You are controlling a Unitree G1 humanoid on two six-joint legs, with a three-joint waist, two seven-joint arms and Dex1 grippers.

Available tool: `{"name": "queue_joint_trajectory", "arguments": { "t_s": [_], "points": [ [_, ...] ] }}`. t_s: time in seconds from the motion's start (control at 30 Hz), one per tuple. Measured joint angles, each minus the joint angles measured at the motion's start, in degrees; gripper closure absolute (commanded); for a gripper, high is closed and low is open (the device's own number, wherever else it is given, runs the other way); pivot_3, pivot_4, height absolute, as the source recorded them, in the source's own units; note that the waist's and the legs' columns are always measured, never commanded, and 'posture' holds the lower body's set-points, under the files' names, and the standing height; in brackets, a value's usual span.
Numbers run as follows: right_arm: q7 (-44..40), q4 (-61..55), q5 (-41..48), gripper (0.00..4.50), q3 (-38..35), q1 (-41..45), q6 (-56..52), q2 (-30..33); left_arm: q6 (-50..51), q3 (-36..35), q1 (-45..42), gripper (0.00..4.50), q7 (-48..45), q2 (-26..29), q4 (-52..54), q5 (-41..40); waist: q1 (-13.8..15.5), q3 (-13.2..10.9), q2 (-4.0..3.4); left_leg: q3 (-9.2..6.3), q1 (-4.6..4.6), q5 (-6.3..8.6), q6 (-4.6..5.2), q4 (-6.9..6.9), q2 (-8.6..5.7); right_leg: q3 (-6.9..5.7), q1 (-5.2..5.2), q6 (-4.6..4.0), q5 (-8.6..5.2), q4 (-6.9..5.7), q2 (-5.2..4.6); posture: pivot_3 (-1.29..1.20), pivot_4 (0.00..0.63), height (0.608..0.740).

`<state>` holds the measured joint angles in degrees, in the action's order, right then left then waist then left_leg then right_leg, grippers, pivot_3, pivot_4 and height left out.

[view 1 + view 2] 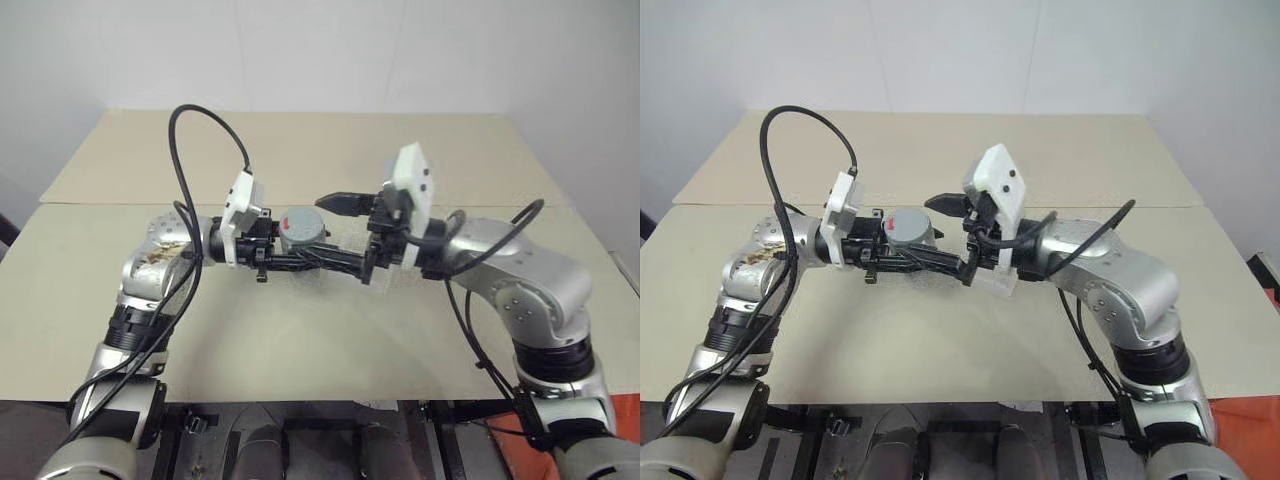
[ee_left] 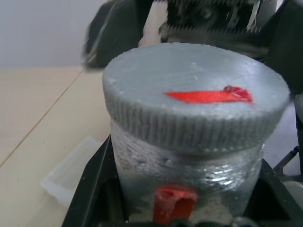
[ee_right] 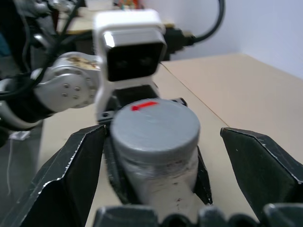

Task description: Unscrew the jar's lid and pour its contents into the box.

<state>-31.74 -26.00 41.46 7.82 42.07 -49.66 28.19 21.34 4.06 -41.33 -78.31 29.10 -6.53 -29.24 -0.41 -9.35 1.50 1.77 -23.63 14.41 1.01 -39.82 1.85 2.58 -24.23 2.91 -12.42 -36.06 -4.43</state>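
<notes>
**Lid still on; right end effector lining up on it**

Left eye view: the left end effector (image 1: 300,262) holds the jar (image 1: 303,230) clamped, raised above the surface (image 1: 300,340). The right end effector (image 1: 350,235) stands wide apart beside it, gripping nothing.

Left wrist view: the lid (image 2: 194,97) sits seated on the jar, red mark on top; the box (image 2: 71,172) lies on the surface below.

Right wrist view: both fingers (image 3: 258,163) flank the lid, not touching.

Judgement: step 1, unscrewing, not yet begun. Next move calls for closing squarely on the lid's ribbed rim, then twisting.
</notes>
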Motion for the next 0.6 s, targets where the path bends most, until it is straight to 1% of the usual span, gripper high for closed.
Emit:
{"name": "queue_joint_trajectory", "arguments": {
  "t_s": [0.37,0.6],
  "points": [
    [1.09,0.66,-3.02,0.00,0.91,1.23,-0.99,-2.87,-1.58,0.96,-1.45,2.54,-1.60,-0.44,-2.29,0.20,-0.34,0.00,-0.01,-0.04,-0.07,0.00,0.00,0.01,0.01,-0.03,-0.06,0.00,0.00,-0.02,0.02,0.00,0.150,0.740],
    [0.36,0.59,-3.73,0.00,0.91,1.26,-0.99,-2.76,-1.58,1.49,-1.44,2.54,-1.70,-0.38,-2.29,0.93,-0.33,0.00,-0.01,-0.05,-0.08,0.00,0.00,0.00,0.02,-0.05,-0.07,0.00,0.00,-0.01,0.02,0.00,0.150,0.740]
  ]
}}
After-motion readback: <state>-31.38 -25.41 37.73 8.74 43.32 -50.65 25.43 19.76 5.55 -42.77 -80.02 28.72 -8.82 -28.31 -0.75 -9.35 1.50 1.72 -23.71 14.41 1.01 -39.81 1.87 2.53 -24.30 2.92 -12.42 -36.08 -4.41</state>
